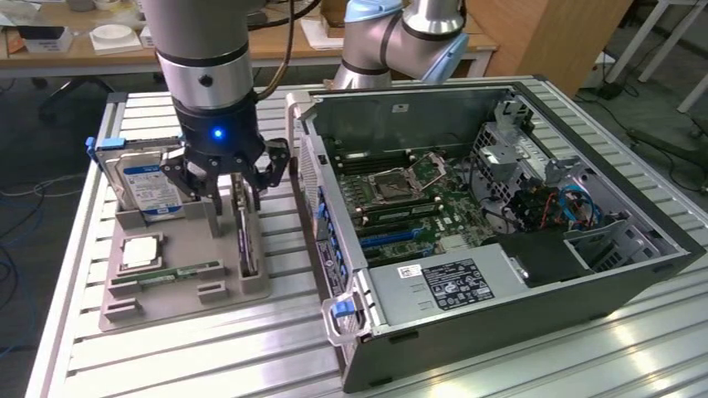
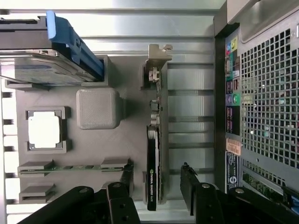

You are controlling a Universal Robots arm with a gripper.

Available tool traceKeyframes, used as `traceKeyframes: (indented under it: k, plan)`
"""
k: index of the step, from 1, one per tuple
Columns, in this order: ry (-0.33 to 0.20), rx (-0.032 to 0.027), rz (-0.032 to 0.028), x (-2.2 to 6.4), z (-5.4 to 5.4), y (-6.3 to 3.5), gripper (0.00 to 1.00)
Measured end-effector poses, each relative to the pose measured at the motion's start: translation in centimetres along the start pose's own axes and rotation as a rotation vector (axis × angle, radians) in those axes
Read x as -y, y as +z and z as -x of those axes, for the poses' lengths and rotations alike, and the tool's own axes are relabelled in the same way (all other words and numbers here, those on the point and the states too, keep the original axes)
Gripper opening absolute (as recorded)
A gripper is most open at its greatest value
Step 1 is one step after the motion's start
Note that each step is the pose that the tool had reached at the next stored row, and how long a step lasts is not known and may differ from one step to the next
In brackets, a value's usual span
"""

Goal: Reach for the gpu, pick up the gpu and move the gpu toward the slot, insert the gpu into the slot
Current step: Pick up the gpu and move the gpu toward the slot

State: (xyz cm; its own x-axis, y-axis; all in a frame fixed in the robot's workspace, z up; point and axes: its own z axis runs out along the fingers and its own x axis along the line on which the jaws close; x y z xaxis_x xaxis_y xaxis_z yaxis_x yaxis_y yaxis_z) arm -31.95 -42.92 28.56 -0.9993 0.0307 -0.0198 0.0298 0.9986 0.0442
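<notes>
While looking down from the wrist, found the gpu (image 2: pixel 153 177) standing on its long edge in a groove of the grey tray (image 2: pixel 131 135), along the tray edge nearest the case (image 2: pixel 261 93). Saw the gripper (image 2: pixel 156 186) poised over the card's black-faced end, fingers (image 2: pixel 188 184) spread wide, one to each side, apparently clear of both faces. Held nothing.

Judged the card light, stiff and thin, yet fragile: a circuit board with small parts along the top edge. Judged the glossy black face likely slippery under hard pads. Judged the flat faces the place to pinch, away from the bent metal bracket (image 2: pixel 157 58) at the other end and from the contact edge down in the groove. Expected tilting if pinched far off-centre.

Noted a matt plastic tray with blocky pockets:
- at the corner away from the case, an upright hard drive (image 1: pixel 149 186), silver with a blue label;
- by the same edge, a square chip (image 1: pixel 142 251);
- across the end opposite the drive, a green memory stick (image 1: pixel 177 272).

Noted the blue slot (image 1: pixel 390 236) on the green motherboard (image 1: pixel 415 203), unfilled, inside the open metal case.
</notes>
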Motion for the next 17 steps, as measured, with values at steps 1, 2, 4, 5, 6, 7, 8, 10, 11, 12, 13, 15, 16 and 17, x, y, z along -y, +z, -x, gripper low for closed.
traceKeyframes:
  k: [1, 2, 4, 5, 6, 7, 8, 10, 11, 12, 13, 15, 16, 17]
  plan:
    - [-0.002, -0.0001, 0.0001, -0.02, 0.0, 0.18, 0.53]
    - [-0.004, -0.0002, 0.0, -0.03, 0.0, 0.36, 0.53]
    - [-0.006, -0.0002, 0.0002, -0.04, 0.0, 0.73, 0.53]
    - [-0.007, -0.0003, 0.0003, -0.03, 0.0, 0.9, 0.53]
    - [-0.008, -0.0003, 0.0007, -0.03, 0.0, 1.04, 0.53]
    - [-0.01, -0.0004, 0.0011, -0.02, 0.0, 1.16, 0.53]
    - [-0.013, -0.0006, 0.0014, -0.02, 0.0, 1.3, 0.53]
    - [-0.022, -0.001, 0.0018, -0.01, 0.0, 1.57, 0.53]
    - [-0.037, -0.0017, 0.0021, 0.0, 0.0, 1.68, 0.53]
    - [-0.052, -0.0023, 0.0023, 0.0, 0.0, 1.79, 0.53]
    - [-0.063, -0.0028, 0.0025, 0.0, 0.0, 1.92, 0.53]
    - [-0.07, -0.0032, 0.0026, -0.08, -0.1, 2.29, 0.53]
    - [-0.07, -0.0032, 0.0026, -0.11, -0.1, 2.47, 0.53]
    - [-0.069, -0.0032, 0.0027, -0.15, -0.1, 2.65, 0.53]
